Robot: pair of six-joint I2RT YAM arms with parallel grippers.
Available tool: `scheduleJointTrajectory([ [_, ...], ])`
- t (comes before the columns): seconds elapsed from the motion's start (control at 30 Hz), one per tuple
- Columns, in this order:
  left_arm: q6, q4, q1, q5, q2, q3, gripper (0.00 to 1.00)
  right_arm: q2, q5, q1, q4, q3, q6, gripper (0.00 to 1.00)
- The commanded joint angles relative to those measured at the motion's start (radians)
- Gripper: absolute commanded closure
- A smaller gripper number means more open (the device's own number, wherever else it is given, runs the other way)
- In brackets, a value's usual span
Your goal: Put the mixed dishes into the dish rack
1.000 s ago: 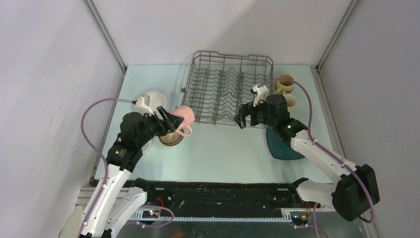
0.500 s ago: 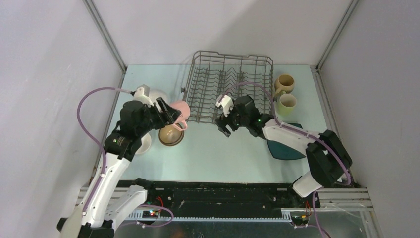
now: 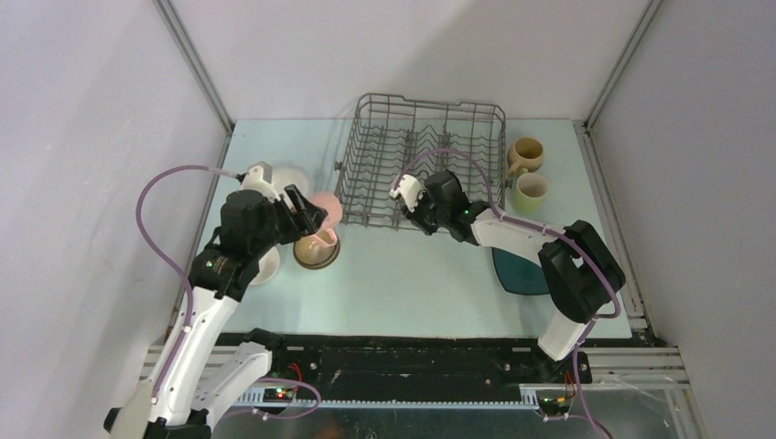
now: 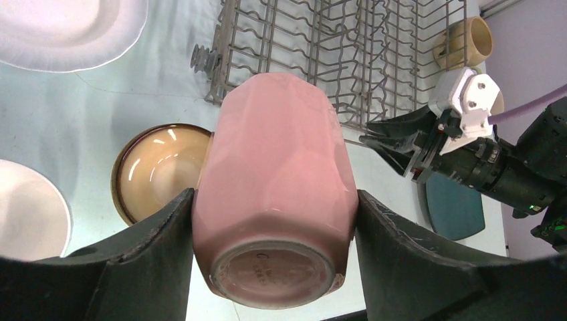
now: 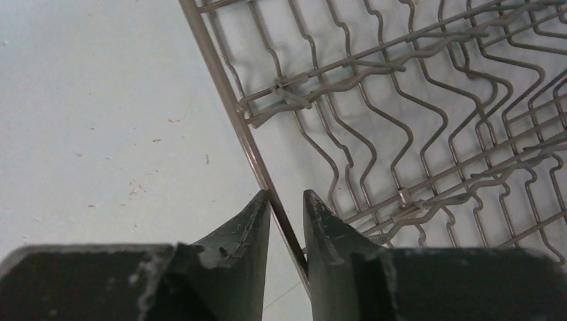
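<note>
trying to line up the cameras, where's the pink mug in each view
top external: pink mug left of centre, held by the left gripper.
left wrist: pink mug centre frame, between the fingers.
right wrist: not in it.
shared landmark: the dish rack, in all three.

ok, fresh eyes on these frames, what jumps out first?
The pink mug fills the left wrist view, clamped in the left gripper by the dark brown bowl, just left of the dish rack, which holds no dishes. Next is the right gripper, jaws nearly closed astride the rack's near rim wire; whether it grips the wire is unclear.
</note>
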Motion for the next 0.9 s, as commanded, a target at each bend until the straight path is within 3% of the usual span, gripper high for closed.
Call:
scheduleJointTrajectory([
  [0.0,0.014,0.088,0.007,0.002,-0.032,0.023,1.00,-0.037,0.001,-0.006,-0.054,-0.004,-0.019,0.76],
  [0.2,-0.002,0.126,0.007,0.034,-0.020,-0.018,1.00,-0.098,0.010,-0.025,-0.043,-0.063,0.005,0.99],
  [0.63,-0.155,0.311,0.007,0.211,0.074,-0.075,1.00,-0.262,0.146,0.007,-0.128,-0.189,0.039,1.00],
  [0.87,-0.203,0.354,-0.013,0.175,0.214,0.015,1.00,-0.342,0.144,0.022,-0.171,-0.245,0.053,1.00],
])
